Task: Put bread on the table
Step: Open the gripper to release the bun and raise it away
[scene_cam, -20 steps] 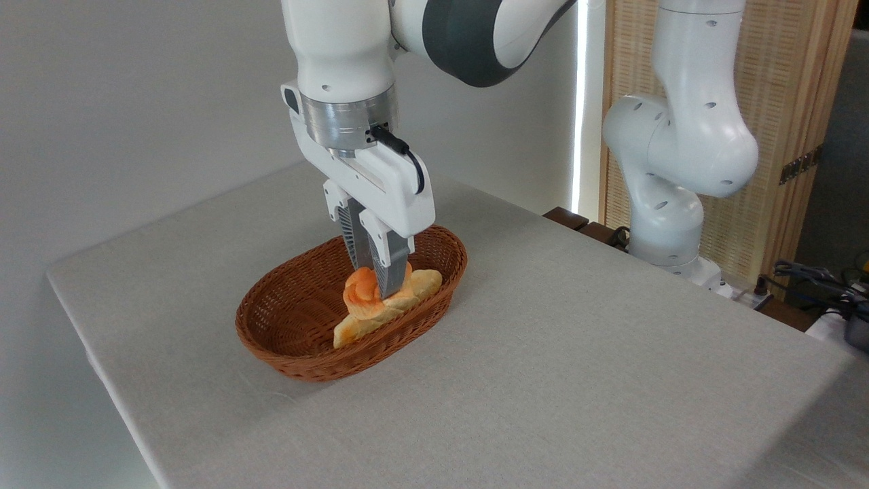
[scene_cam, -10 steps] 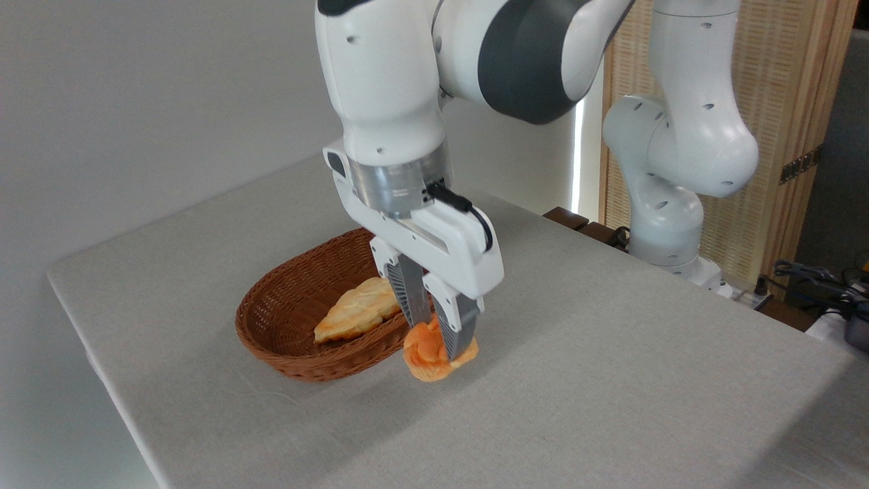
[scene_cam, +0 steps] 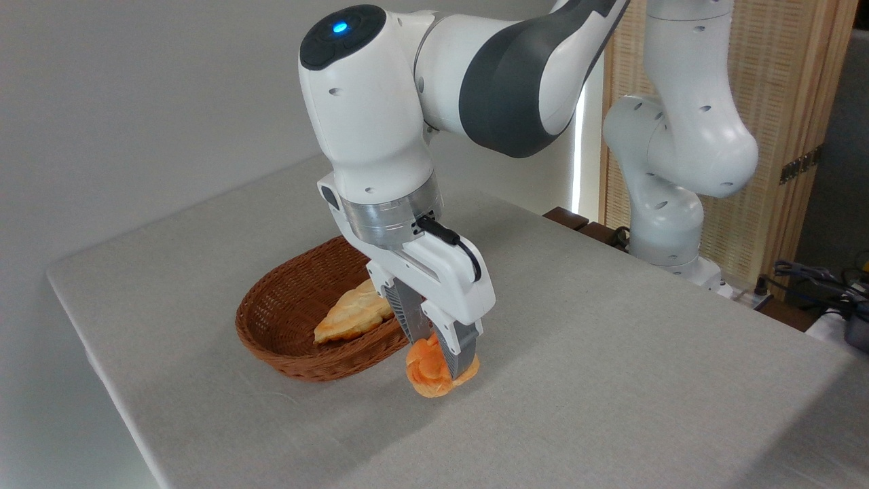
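Observation:
The bread (scene_cam: pixel 428 370) is a small orange-brown knotted bun, just in front of the basket, right at the grey cloth of the table (scene_cam: pixel 611 353). I cannot tell whether its underside touches the cloth. My gripper (scene_cam: pixel 441 363) points down and is part open around the bun, one finger on each side of it.
A brown oval wicker basket (scene_cam: pixel 292 326) stands just left of the bun, with a paler leaf-shaped pastry (scene_cam: pixel 353 316) inside. The arm's white base (scene_cam: pixel 669 224) rises at the table's far right edge. A wooden slatted screen (scene_cam: pixel 781 102) and cables are behind it.
The gripper lifted the bun out of the basket, carried it right and forward over the rim, then lowered it close to the cloth. The pastry stayed in the basket.

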